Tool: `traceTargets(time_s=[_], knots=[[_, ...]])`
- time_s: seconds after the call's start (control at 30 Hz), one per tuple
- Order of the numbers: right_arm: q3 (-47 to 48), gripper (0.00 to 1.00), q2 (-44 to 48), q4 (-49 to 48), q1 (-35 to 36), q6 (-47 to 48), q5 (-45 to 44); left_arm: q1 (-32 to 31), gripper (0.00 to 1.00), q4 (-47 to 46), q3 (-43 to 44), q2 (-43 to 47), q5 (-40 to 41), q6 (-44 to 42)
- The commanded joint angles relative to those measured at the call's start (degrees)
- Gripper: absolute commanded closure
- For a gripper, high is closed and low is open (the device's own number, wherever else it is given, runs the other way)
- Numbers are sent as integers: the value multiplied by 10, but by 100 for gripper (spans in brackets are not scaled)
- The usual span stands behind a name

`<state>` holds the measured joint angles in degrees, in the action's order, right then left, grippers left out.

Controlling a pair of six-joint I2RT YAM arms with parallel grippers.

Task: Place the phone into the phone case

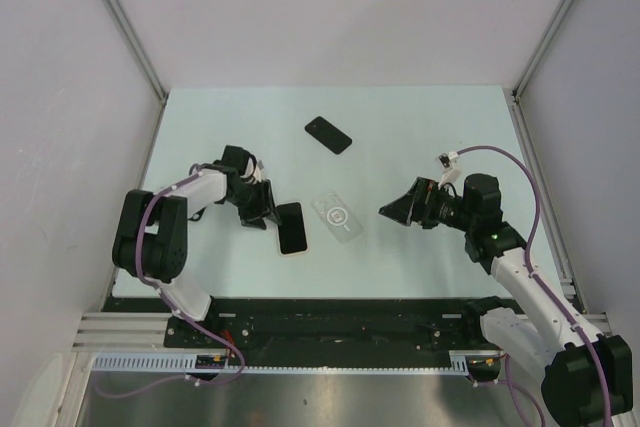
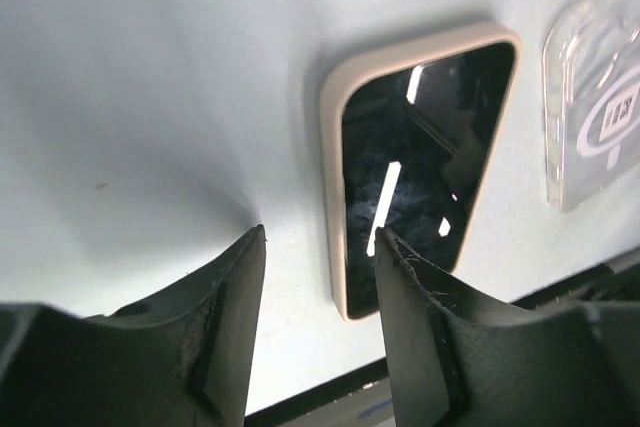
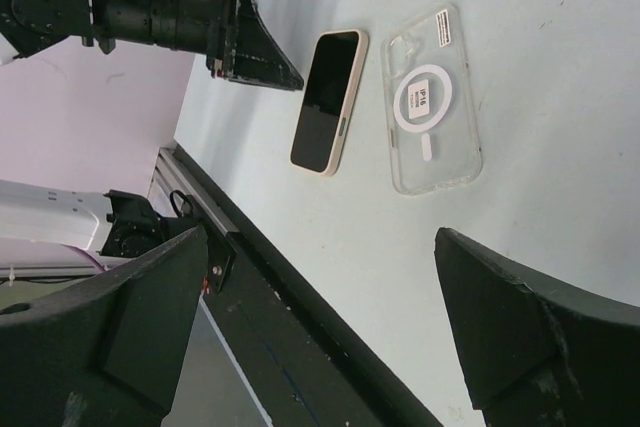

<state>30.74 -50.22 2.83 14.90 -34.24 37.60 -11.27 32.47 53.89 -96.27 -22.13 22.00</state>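
The phone [image 1: 291, 228], black-screened with a beige rim, lies flat on the table near the front edge. Just to its right lies the clear phone case [image 1: 336, 216], which has a white ring on it. My left gripper [image 1: 266, 213] hovers low at the phone's left side. In the left wrist view its jaws [image 2: 320, 232] stand apart with nothing between them, one finger [image 2: 420, 317] overlapping the phone [image 2: 420, 162] beside the case [image 2: 600, 107]. My right gripper [image 1: 386, 211] is wide open to the right of the case. Its wrist view shows the gripper [image 3: 322, 235] above bare table, short of phone [image 3: 328, 100] and case [image 3: 430, 102].
A second, all-black slab [image 1: 328, 134] lies at an angle farther back on the table. A black rail [image 1: 330, 312] runs along the near table edge. Grey walls close in the table on the left, right and back.
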Motion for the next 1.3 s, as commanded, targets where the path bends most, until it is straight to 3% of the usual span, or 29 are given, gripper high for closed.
traceTargets(time_s=[0.0,0.1,0.2,0.23,0.27,0.73,1.27], knots=[[11,0,9,-6,-2,10,11,11,48,-6,31,55,65,1],[11,0,7,-8,-1,9,5,8,53,-40,29,77,21,13],[10,0,0,-16,-1,3,2,1,74,-60,33,68,-12,21],[11,0,-1,-19,-1,1,4,-2,91,-63,38,59,-30,22],[10,0,-3,-20,-1,1,6,-4,99,-67,40,45,-39,22],[10,0,-28,-41,9,-1,12,-52,100,-106,97,-59,-68,51],[25,1,-34,2,36,-8,-52,-62,100,-93,73,-77,-6,69]])
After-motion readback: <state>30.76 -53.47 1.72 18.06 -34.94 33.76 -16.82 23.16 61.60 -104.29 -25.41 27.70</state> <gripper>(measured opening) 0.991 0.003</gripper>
